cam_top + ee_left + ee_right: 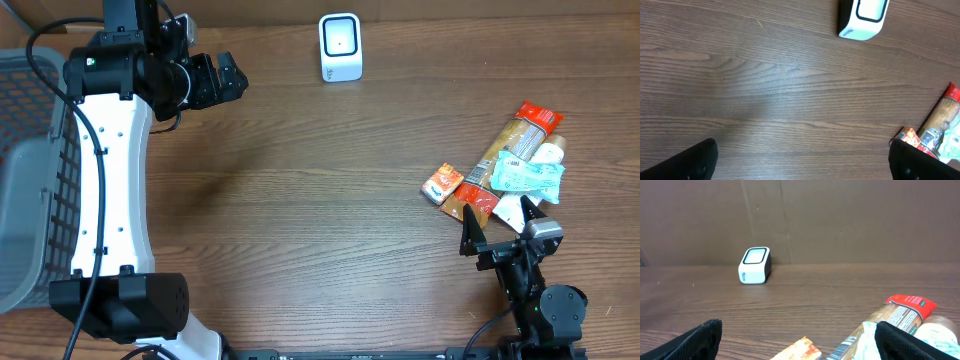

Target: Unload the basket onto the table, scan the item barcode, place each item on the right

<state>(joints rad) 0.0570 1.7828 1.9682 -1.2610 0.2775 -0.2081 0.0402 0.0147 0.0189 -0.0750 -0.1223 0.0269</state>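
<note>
Packets [505,168] for scanning lie heaped at the right side of the surface [300,220], overlapping so the lower ones are half buried, and no barcode can be read. Right jaws stand spread wide just beside the heap's near edge, hiding part of it from overhead and holding nothing. Left jaws, likewise released and empty, hang over the back left. The scanner [340,47] stands at the back, and the left wrist view cuts off its top.
</note>
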